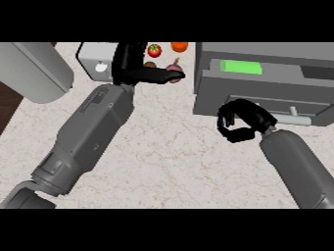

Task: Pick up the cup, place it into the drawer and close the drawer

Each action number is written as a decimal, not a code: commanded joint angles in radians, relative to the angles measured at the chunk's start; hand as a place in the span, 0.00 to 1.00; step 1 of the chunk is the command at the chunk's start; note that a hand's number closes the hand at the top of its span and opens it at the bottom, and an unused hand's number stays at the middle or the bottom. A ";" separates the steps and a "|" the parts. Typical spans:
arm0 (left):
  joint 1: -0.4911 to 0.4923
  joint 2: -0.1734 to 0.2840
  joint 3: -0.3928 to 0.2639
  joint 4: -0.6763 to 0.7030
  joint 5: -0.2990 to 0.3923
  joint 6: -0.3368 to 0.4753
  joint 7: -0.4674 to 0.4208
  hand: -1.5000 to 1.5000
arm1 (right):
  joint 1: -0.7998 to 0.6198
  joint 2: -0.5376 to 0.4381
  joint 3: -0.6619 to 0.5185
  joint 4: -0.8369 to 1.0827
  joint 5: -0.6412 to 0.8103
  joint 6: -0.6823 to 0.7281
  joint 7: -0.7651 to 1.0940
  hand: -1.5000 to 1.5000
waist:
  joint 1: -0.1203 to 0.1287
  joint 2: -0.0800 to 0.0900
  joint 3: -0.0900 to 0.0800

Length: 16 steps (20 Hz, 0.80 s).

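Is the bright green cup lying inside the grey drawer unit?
Yes, the bright green cup lies in the open top of the grey drawer unit.

The bright green cup shows in the open drawer. The right hand point(240, 122) covers the left part of the drawer point(285, 109) front, and its curled fingers hold nothing. The left hand point(137, 66) hides part of a white box point(96, 61). Small red and orange things point(166, 49) behind it are a tomato and an orange.
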 commanded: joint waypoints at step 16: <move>0.142 0.112 -0.018 -0.144 0.014 -0.137 0.061 0.00 | -0.368 -0.126 -0.289 0.343 -0.131 -0.062 -0.044 1.00 | 0.104 0.038 0.004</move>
